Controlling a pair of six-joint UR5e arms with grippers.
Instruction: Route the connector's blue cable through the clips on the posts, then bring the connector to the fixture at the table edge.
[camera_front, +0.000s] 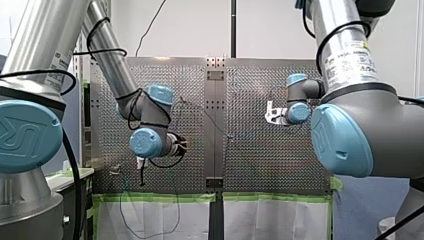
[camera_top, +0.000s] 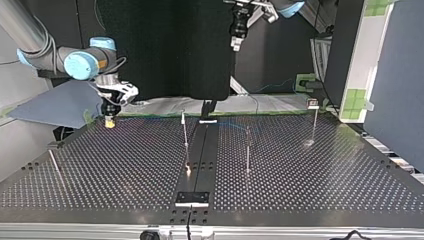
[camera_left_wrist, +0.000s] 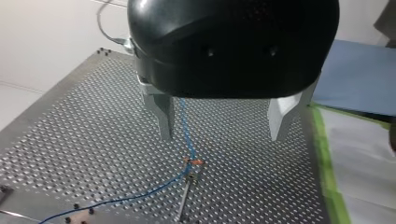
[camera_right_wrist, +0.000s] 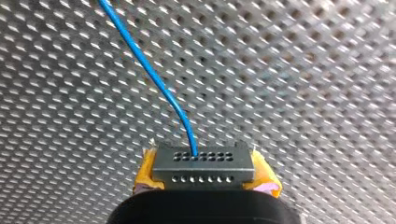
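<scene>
My right jaws clamp the dark grey rectangular connector (camera_right_wrist: 204, 166) low over the perforated metal tabletop (camera_right_wrist: 303, 70). My left jaws gape empty well away from its thin blue cable (camera_left_wrist: 185, 126) and a thin clip post (camera_left_wrist: 185, 196). Routing seems in hand; next, move the connector on.

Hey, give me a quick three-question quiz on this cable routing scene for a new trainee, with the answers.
1. True or false: my right gripper holds the connector between yellow pads.
2. What colour is the cable leaving the connector? A red, B blue, C green.
3. Fill in: the fingers of my left gripper are ____ (open or shut).
Key: 1 true; 2 B; 3 open.
</scene>
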